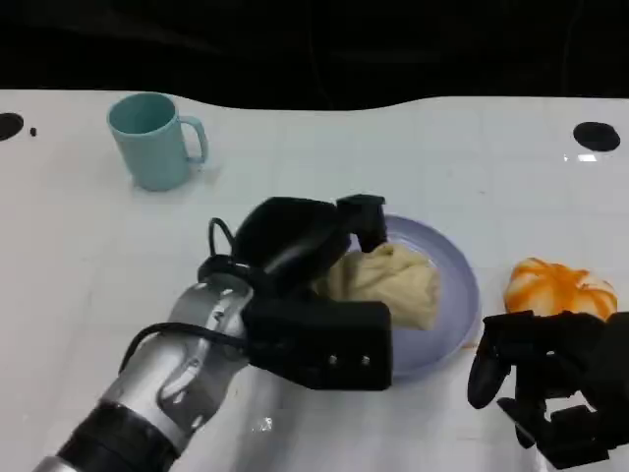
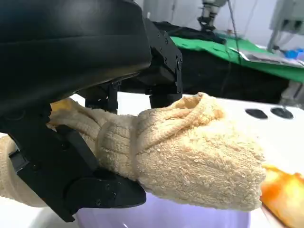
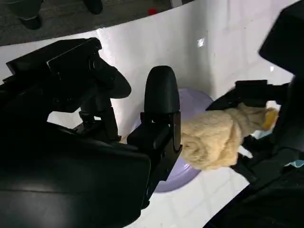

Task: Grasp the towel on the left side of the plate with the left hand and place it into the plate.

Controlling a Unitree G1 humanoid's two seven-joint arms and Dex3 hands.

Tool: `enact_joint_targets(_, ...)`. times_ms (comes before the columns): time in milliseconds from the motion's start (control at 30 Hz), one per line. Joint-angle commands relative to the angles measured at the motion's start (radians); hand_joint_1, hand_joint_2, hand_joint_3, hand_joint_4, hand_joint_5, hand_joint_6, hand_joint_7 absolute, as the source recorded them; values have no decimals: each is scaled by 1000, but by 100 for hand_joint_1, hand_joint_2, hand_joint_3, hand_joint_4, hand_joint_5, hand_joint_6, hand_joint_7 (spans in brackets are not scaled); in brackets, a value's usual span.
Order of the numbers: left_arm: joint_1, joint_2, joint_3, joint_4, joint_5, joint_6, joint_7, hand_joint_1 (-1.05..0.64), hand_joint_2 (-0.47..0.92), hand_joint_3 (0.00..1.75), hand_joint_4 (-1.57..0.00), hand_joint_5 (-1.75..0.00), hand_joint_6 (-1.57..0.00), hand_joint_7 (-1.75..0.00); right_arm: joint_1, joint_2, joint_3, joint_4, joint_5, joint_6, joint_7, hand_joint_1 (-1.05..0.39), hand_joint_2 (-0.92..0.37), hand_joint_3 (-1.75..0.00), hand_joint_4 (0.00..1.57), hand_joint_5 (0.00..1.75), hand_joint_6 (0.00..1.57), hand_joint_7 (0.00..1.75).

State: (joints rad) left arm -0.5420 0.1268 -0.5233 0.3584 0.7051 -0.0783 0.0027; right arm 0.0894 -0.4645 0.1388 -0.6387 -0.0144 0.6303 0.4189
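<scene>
Left hand (image 1: 295,246) over plate (image 1: 457,295), fingers clamped round towel (image 1: 388,285). Towel pale yellow, fluffy terry, bunched into lump above plate. Right hand (image 1: 550,379) beside plate, fingers loosely apart, holding nothing.

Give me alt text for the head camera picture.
The robot's left hand holds a cream towel over a lavender plate on a white table. A teal mug stands far left; an orange cloth lies beyond the right hand.
</scene>
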Motion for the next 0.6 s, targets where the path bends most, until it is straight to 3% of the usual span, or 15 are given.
enact_joint_targets(33,-25,-8,-4,30,-2,-1,-20,-20,51,100,-89,-175,-69,-155,1,-12,-3,-2,-2,-5,4,3,-64,-98,68,170,66,147)
enact_joint_targets(100,-26,-13,-2,29,-15,3,-48,-20,53,96,-85,-175,-74,-136,-1,-13,-1,-2,-5,-4,2,3,-64,-98,68,170,66,147)
enact_joint_targets(133,-26,-12,-3,26,-18,6,-64,-20,58,85,-75,-169,-76,-112,-1,-12,0,-1,-6,-5,1,3,-64,-98,68,170,66,147)
enact_joint_targets(167,-27,-10,-4,23,-18,7,-78,-21,69,60,-65,-160,-80,-78,-1,-12,0,-1,-6,-7,1,3,-64,-98,68,170,66,147)
enact_joint_targets(233,-28,2,-10,11,-7,8,-108,-24,86,27,-55,-145,-81,-34,-1,-13,1,-4,-7,-4,1,3,-64,-98,68,170,66,147)
enact_joint_targets(267,-28,7,-13,3,-1,11,-122,-26,89,20,-51,-138,-78,-22,-2,-14,2,-6,-8,-1,1,3,-64,-98,68,170,66,147)
enact_joint_targets(300,-27,13,-16,-8,11,18,-133,-28,90,15,-47,-129,-73,-15,-2,-15,2,-7,-9,2,1,3,-64,-98,68,170,66,147)
enact_joint_targets(367,-22,22,-18,-32,27,38,-151,-39,92,10,-31,-83,-54,-4,-2,-15,1,-8,-8,3,2,3,-64,-98,68,170,66,147)
enact_joint_targets(433,-15,32,-15,-56,34,51,-162,-45,92,6,-22,-62,-42,-1,-1,-14,0,-8,-6,4,2,3,-64,-97,67,170,65,146)
enact_joint_targets(600,-1,73,2,-132,43,84,-204,-57,92,4,-16,-58,-32,0,-1,-13,-5,-1,-1,-5,4,3,-64,-98,68,170,66,147)
